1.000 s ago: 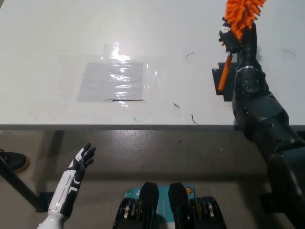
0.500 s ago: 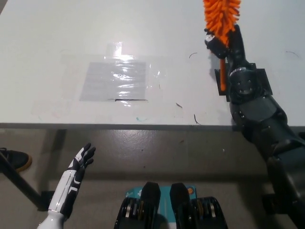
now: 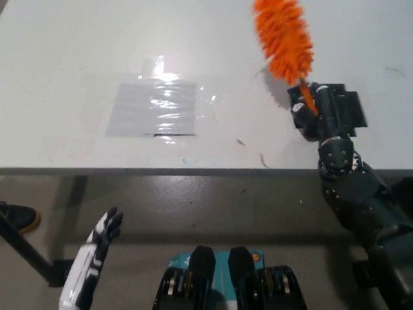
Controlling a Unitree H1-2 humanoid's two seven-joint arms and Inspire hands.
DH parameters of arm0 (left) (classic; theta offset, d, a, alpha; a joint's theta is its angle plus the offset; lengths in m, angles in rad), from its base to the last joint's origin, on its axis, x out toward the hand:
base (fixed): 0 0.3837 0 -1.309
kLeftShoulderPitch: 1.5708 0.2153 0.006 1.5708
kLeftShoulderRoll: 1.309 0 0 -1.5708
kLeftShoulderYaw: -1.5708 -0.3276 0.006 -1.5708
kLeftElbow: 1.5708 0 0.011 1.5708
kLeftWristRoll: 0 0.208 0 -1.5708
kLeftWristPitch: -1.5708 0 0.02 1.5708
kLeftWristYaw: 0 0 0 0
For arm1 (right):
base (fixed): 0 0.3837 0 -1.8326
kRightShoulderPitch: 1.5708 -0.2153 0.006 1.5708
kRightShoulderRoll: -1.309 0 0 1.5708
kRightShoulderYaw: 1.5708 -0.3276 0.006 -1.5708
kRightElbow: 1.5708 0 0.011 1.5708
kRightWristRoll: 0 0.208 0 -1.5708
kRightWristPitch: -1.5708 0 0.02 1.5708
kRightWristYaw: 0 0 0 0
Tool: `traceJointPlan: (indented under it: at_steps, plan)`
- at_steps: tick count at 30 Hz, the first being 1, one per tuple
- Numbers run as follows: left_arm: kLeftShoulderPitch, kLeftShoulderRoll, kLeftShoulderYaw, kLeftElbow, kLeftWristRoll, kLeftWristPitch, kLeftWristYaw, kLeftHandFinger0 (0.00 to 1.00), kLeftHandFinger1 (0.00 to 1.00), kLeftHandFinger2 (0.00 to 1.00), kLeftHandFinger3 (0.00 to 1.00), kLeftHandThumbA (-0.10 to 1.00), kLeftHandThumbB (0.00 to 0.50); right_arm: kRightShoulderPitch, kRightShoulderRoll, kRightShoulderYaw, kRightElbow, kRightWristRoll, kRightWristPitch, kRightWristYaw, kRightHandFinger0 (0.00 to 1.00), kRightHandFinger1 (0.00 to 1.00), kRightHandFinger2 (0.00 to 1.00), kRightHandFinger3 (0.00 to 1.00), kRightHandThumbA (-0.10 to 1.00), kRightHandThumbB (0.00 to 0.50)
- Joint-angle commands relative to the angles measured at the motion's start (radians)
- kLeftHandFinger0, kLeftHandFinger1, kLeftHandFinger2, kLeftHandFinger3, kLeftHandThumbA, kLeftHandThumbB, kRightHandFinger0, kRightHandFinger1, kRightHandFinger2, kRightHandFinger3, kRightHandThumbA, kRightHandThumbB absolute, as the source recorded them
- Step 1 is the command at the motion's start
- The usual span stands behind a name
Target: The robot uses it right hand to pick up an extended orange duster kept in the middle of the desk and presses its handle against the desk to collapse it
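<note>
Head view, and the black right hand [image 3: 314,116] is up over the right side of the white desk [image 3: 77,51], its fingers wrapped tight around the handle of the orange duster [image 3: 284,39], only a short sliver of orange stem showing just above the grip. The forearm rises from the bottom right corner, crosses the desk's front edge and ends at the hand, wrist angled toward the far side of the desk. The duster leans up and to the left from the fist, its fluffy head hanging above the desktop, clear of the surface as far as the view lets us judge. Right under the hand there's a flat black pad [image 3: 352,108] lying on the desk, partly covered by the hand. Over to the left of the desk sits one clear plastic sheet [image 3: 155,106], taped flat and shining under the light, well apart from the duster. Down at the lower left, below the desk edge, the white left hand [image 3: 106,227] rests over the floor, fingers loosely apart and holding nothing. Count it up: one duster, one black pad, one plastic sheet, two hands.
</note>
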Motion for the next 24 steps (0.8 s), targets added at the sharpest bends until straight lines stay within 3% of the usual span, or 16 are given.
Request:
traceJointPlan:
  at_steps: [1, 4, 7, 10, 12, 14, 18, 19, 20, 21, 24]
  plan:
    - [0.095, -0.004, -0.001, -0.035, -0.011, -0.047, -0.005, 1.0, 1.0, 1.0, 1.0, 1.0, 0.089, 0.069, 0.002, -0.038, -0.011, 0.021, -0.037, -0.046, 0.02, 0.38, 0.71, 0.58, -0.1, 0.134]
    - [0.121, -0.011, 0.003, -0.022, -0.014, -0.063, 0.0, 1.0, 1.0, 1.0, 1.0, 1.0, 0.087, 0.079, 0.015, -0.052, -0.008, 0.02, -0.016, -0.033, 0.0, 0.37, 0.74, 0.62, -0.1, 0.136]
    - [0.119, -0.017, 0.007, -0.005, -0.03, -0.063, -0.002, 1.0, 1.0, 1.0, 1.0, 1.0, 0.119, 0.083, 0.018, -0.063, 0.011, 0.024, 0.032, -0.033, 0.12, 0.54, 0.89, 0.67, -0.1, 0.132]
    - [0.109, -0.016, 0.008, 0.004, -0.036, -0.063, -0.005, 1.0, 1.0, 1.0, 1.0, 1.0, 0.121, 0.096, 0.012, -0.092, 0.02, 0.048, 0.004, -0.009, 0.15, 0.61, 0.88, 0.64, -0.1, 0.13]
    - [0.105, -0.013, 0.008, 0.0, -0.017, -0.063, 0.001, 0.99, 1.0, 1.0, 1.0, 1.0, 0.109, 0.09, 0.01, -0.094, 0.016, 0.037, 0.001, -0.02, 0.15, 0.6, 0.86, 0.64, -0.1, 0.115]
    - [0.095, -0.008, 0.01, -0.002, -0.022, -0.063, -0.004, 0.99, 1.0, 1.0, 1.0, 1.0, 0.103, 0.061, 0.002, -0.089, -0.001, 0.025, -0.022, -0.033, 0.12, 0.52, 0.77, 0.63, -0.1, 0.118]
    - [0.087, -0.006, 0.01, 0.0, -0.012, -0.063, -0.002, 0.98, 1.0, 1.0, 1.0, 1.0, 0.094, 0.042, -0.005, -0.079, -0.014, 0.011, -0.032, -0.045, 0.12, 0.47, 0.76, 0.65, -0.1, 0.118]
    - [0.069, -0.004, 0.01, 0.006, -0.01, -0.063, -0.003, 0.98, 1.0, 1.0, 1.0, 1.0, 0.106, -0.02, -0.034, -0.049, -0.059, -0.032, -0.052, -0.076, 0.09, 0.42, 0.74, 0.66, -0.1, 0.115]
    - [0.06, -0.003, 0.01, 0.009, -0.008, -0.063, -0.003, 0.97, 1.0, 1.0, 1.0, 1.0, 0.109, -0.059, -0.052, -0.03, -0.088, -0.059, -0.051, -0.09, 0.11, 0.46, 0.77, 0.74, -0.09, 0.095]
    - [0.059, -0.004, 0.01, 0.005, -0.003, -0.063, -0.001, 0.97, 1.0, 1.0, 1.0, 1.0, 0.101, -0.102, -0.085, 0.023, -0.139, -0.121, -0.073, -0.075, 0.01, 0.36, 0.74, 0.75, -0.1, 0.1]
    - [0.059, -0.004, 0.01, 0.005, -0.003, -0.063, -0.001, 0.96, 1.0, 1.0, 1.0, 1.0, 0.101, -0.102, -0.09, 0.042, -0.15, -0.118, -0.072, -0.077, 0.0, 0.31, 0.74, 0.76, -0.1, 0.101]
